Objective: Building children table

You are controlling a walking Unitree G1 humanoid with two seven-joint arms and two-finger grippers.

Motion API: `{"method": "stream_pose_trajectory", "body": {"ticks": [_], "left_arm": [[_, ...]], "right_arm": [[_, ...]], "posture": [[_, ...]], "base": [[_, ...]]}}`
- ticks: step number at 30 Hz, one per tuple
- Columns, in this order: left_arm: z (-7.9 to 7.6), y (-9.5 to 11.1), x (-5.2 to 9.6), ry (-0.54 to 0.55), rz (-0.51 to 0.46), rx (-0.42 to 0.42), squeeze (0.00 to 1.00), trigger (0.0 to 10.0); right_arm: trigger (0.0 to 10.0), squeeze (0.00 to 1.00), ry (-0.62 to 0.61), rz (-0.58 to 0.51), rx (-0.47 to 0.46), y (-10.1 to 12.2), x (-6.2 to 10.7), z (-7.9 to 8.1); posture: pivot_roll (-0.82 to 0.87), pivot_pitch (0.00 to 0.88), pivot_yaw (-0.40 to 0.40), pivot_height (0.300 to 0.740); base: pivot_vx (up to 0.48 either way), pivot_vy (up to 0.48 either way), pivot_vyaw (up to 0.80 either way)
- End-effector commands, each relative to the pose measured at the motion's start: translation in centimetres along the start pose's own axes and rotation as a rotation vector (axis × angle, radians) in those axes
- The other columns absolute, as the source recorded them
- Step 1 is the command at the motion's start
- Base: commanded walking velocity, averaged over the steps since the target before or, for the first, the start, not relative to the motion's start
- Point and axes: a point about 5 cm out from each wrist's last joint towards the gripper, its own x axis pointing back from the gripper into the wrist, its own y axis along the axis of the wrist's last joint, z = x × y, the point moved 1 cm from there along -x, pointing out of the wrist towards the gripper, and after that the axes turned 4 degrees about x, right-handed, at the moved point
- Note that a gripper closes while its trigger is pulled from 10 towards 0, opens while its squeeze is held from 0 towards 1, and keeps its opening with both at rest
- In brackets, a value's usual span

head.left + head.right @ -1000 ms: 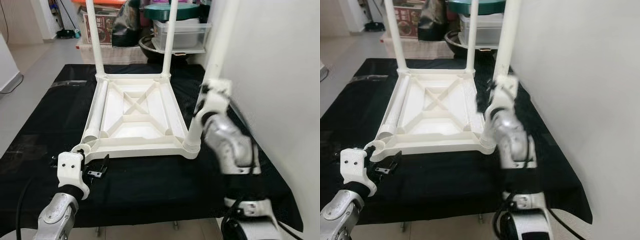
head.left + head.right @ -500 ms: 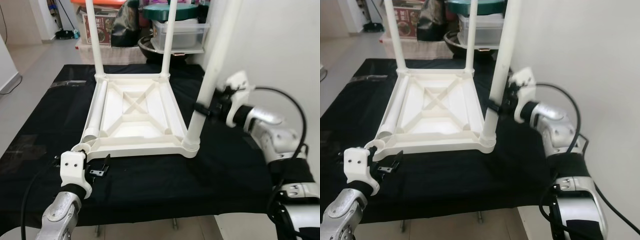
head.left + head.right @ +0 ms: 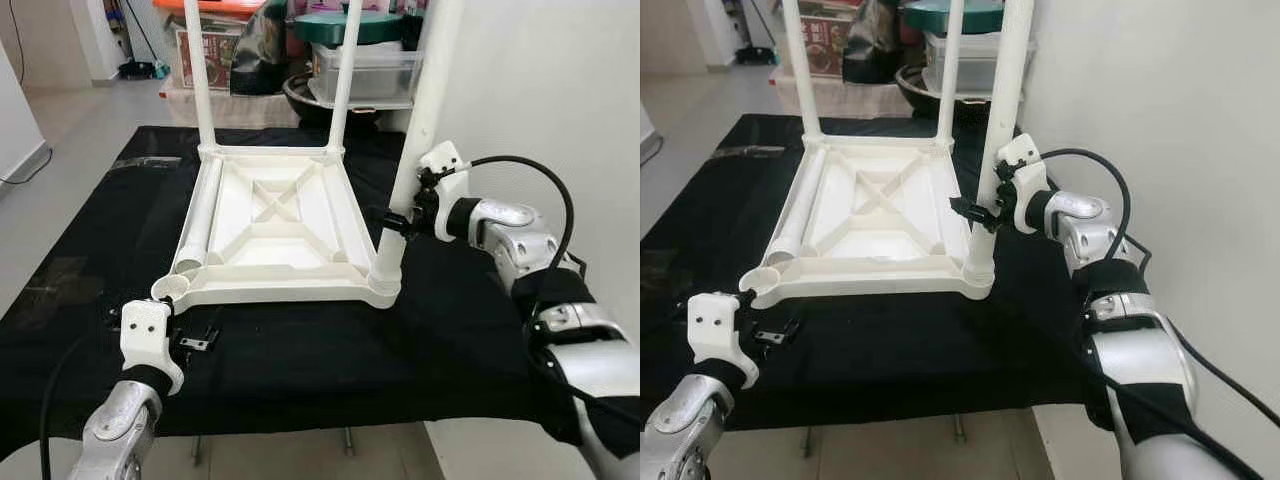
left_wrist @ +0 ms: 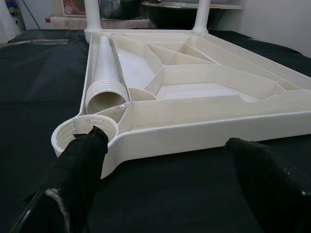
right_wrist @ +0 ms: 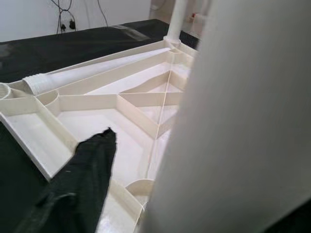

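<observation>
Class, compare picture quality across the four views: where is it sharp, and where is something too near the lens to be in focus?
Eye views: evenly lit and sharp, the upturned white table crisp on the black cloth. Left wrist view: table edge sharp, black fingers soft. Right wrist view: the near table leg is a pale, featureless blur.

Black cloth (image 3: 300,350) covers the work surface, creased along the near edge. White wall (image 3: 560,90) rises close on the right side. Pale tiled floor (image 3: 70,130) stretches away on the left, evenly lit. Far end: clutter of storage, including a clear plastic bin (image 3: 365,72) under a green lid (image 3: 352,22), a dark bowl (image 3: 305,95), and a red-printed box (image 3: 205,50).
</observation>
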Motion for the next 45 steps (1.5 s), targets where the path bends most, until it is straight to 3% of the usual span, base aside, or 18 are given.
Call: {"method": "stream_pose_trajectory", "body": {"ticks": [1,2,3,11,19,20,23,25,27,28,29,30,31,38,39,41,42,45], "left_arm": [[0.1,-0.2,0.3,0.007,0.004,0.001,0.0,10.0],[0.1,-0.2,0.3,0.007,0.004,0.001,0.0,10.0],[0.0,-0.3,0.5,0.006,0.007,0.003,0.0,10.0],[-0.2,-0.5,0.4,-0.004,0.016,0.004,0.0,10.0],[0.1,-0.4,0.3,-0.012,0.02,-0.001,0.0,10.0],[0.0,-0.4,0.3,-0.011,0.022,0.001,0.0,10.0],[0.0,-0.5,0.4,-0.011,0.023,0.002,0.0,10.0],[-0.2,-0.8,0.5,-0.004,0.037,0.013,0.0,10.0],[-0.2,-0.8,0.5,-0.004,0.037,0.013,0.0,10.0],[-0.3,-1.0,0.5,-0.006,0.045,0.017,0.0,10.0],[-0.4,-1.1,0.5,-0.009,0.052,0.016,0.0,10.0],[-0.4,-1.1,0.5,-0.009,0.052,0.016,0.0,10.0],[-0.3,-1.1,0.4,-0.009,0.056,0.013,0.0,10.0],[0.0,-1.2,0.1,0.001,0.06,0.013,0.0,10.0],[0.0,-1.3,0.1,0.006,0.061,0.016,0.0,10.0],[-0.5,-1.7,0.3,0.0,0.072,0.025,0.0,10.0],[-0.6,-1.8,0.4,-0.004,0.077,0.028,0.0,10.0],[-0.7,-1.8,0.4,-0.007,0.079,0.028,0.0,10.0]], "right_arm": [[1.5,0.0,0.024,-0.008,0.018,0.4,0.0,-0.1],[1.5,0.0,0.024,-0.008,0.018,0.4,0.0,-0.1],[0.0,0.0,0.028,-0.016,-0.01,-0.1,0.0,-0.1],[0.0,0.0,-0.105,0.018,-0.097,-2.5,-0.1,-0.1],[0.0,0.0,-0.446,0.153,-0.192,-5.2,-0.3,-0.7],[0.0,0.0,-0.572,0.189,-0.232,-5.9,-0.1,-0.9],[0.0,0.0,-0.654,0.214,-0.258,-6.4,0.1,-1.0],[0.0,0.0,-0.795,0.227,-0.36,-7.1,-2.0,2.0],[0.0,0.0,-0.795,0.227,-0.36,-7.1,-2.0,2.0],[0.0,0.0,-0.79,0.234,-0.405,-6.9,-3.5,4.3],[3.8,0.0,-0.761,0.224,-0.43,-5.8,-5.1,6.5],[3.8,0.0,-0.761,0.224,-0.43,-5.8,-5.1,6.5],[10.0,0.0,-0.699,0.211,-0.452,-4.5,-6.4,8.1],[10.0,0.0,-0.631,0.178,-0.462,-2.5,-7.4,9.1],[10.0,1.0,-0.621,0.128,-0.475,-1.6,-7.3,8.6],[10.0,1.0,-0.574,0.052,-0.429,0.1,-6.5,6.6],[10.0,0.0,-0.541,0.023,-0.403,0.9,-6.0,5.7],[10.0,0.0,-0.509,-0.005,-0.379,1.6,-5.6,5.0]], "posture": [[0.1,0.0,-0.113,0.74],[0.1,0.0,-0.113,0.74],[0.1,0.0,-0.112,0.74],[0.1,0.0,-0.101,0.74],[0.09,0.0,-0.095,0.74],[0.09,0.0,-0.096,0.74],[0.09,0.0,-0.096,0.74],[0.08,0.0,-0.089,0.74],[0.08,0.0,-0.089,0.74],[0.08,0.0,-0.089,0.74],[0.08,0.0,-0.089,0.74],[0.08,0.0,-0.089,0.74],[0.07,0.0,-0.09,0.74],[0.07,0.0,-0.102,0.74],[0.06,0.0,-0.102,0.74],[0.06,0.0,-0.098,0.74],[0.06,0.0,-0.095,0.74],[0.06,0.0,-0.095,0.74]], "base": [[0.0,0.0,0.0],[0.0,0.0,0.0],[0.0,0.0,0.0],[0.0,0.0,0.0],[0.0,0.0,0.0],[0.0,0.0,0.0],[0.0,0.0,0.0],[0.0,0.0,0.0],[0.0,0.0,0.0],[0.0,0.0,0.0],[0.0,0.0,0.0],[0.0,0.0,0.0],[0.0,0.0,0.0],[0.0,0.0,0.0],[0.0,0.0,0.0],[0.0,0.0,0.0],[0.0,0.0,0.0],[0.0,0.0,0.0]]}}
